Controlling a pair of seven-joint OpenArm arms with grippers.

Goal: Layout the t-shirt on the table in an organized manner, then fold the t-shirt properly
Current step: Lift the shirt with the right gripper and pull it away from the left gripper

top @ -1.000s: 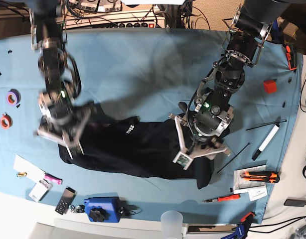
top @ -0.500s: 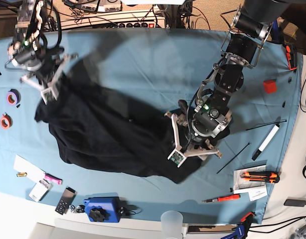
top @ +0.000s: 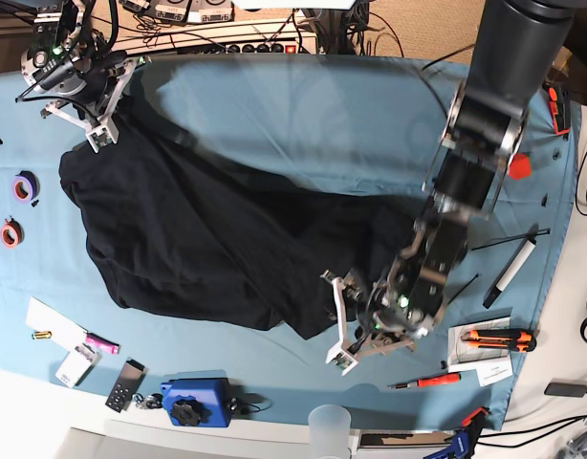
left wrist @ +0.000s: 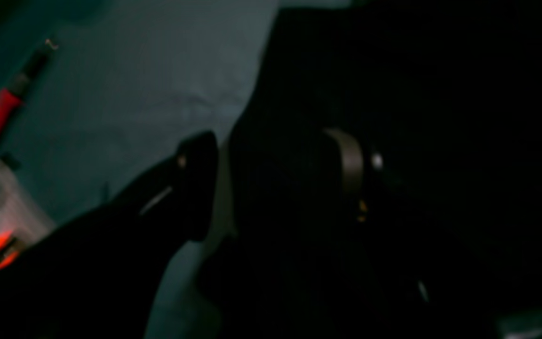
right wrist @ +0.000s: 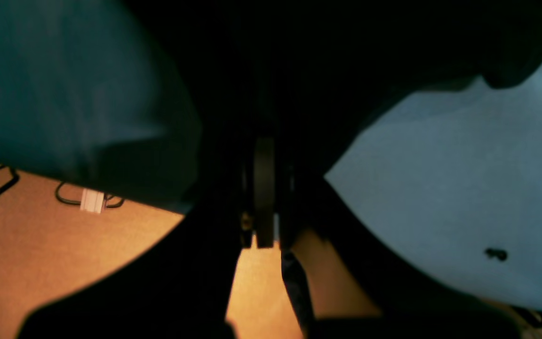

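Both wrist views are dark and blurred, so little detail of the black t-shirt [top: 198, 239] shows there. It lies spread and rumpled across the left and middle of the teal table [top: 303, 105]; its print is hidden. The right gripper [top: 100, 120], at the table's far left corner, is clenched on the shirt's edge, the fabric swallowing its fingertips in the wrist view. The left gripper [top: 365, 335] stands half open at the shirt's near right edge, grasping nothing visibly.
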